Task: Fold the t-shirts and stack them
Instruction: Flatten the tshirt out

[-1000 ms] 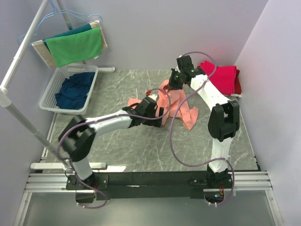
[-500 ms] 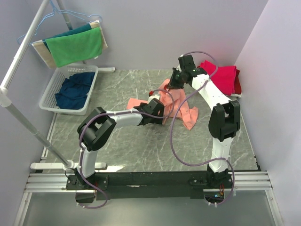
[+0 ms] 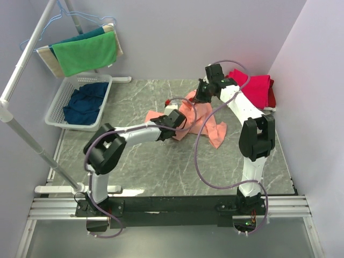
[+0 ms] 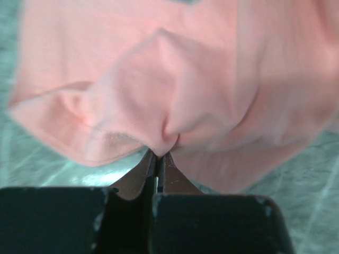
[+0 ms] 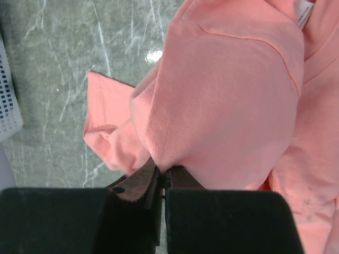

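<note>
Surface: grey marbled desk point(image 3: 161, 172), its stone pattern showing on the near side of both pairs of jaws.
Room: pale lilac walls point(image 3: 188, 32) stand beyond the jaws and close on their right.
Left jaws: closed, pinching a raised fold of the salmon t-shirt point(image 4: 175, 79).
Right jaws: closed on a bunched fold at the far edge of the same shirt.
Salmon t-shirt: crumpled between the two pairs of jaws, the rest lying on the desk.
Red t-shirts point(image 3: 257, 88): piled just right of the right jaws, against the wall.
Navy t-shirts point(image 3: 85, 102): heaped in a white basket point(image 3: 56, 113), well left of the left jaws.
Rack point(image 3: 32, 43): along the left side, standing over the basket, carrying a green cloth point(image 3: 86, 52).
Edges: a black rail point(image 3: 172, 204) bounds the near side.
Open room: a broad stretch of desk lies nearer than the jaws.
</note>
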You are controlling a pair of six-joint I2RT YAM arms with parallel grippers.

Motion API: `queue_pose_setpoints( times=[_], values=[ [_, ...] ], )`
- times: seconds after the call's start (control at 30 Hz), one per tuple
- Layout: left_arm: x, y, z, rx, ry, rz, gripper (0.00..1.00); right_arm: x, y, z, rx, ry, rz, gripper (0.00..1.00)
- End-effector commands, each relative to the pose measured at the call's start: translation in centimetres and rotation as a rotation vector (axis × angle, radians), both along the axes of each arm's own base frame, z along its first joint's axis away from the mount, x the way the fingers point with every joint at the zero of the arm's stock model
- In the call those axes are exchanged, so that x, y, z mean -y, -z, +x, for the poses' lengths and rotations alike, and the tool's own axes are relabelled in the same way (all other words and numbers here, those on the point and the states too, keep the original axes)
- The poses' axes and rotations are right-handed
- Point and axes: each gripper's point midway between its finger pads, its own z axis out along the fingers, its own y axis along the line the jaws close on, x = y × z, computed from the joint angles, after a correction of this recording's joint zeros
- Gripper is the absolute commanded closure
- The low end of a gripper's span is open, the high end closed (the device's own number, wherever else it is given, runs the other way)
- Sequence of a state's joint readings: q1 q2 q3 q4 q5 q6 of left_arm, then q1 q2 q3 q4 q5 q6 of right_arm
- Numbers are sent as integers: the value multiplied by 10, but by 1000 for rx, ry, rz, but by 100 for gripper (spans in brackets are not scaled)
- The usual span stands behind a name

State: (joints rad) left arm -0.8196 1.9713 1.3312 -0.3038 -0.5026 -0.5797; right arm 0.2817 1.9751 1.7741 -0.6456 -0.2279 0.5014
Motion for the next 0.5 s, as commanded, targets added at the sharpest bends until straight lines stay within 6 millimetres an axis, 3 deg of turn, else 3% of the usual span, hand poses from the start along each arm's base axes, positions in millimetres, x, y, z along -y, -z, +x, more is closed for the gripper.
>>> queue_pose_setpoints(
  times=[0.0,0.23,0.4,0.47],
  values=[
    [-15,-94,7,161,-95,-84,99,14,-15,3,34,47,-2,100],
    [-53,-162,1,257,-196,-113,99,29,-9,-8,5,95,-32,100],
    [-96,-190,6,300,-311,-95,99,45,-12,-20,11,140,-72,100],
    [-121,-193,15,309,-373,-85,99,54,-6,-25,2,162,-99,100]
  ],
)
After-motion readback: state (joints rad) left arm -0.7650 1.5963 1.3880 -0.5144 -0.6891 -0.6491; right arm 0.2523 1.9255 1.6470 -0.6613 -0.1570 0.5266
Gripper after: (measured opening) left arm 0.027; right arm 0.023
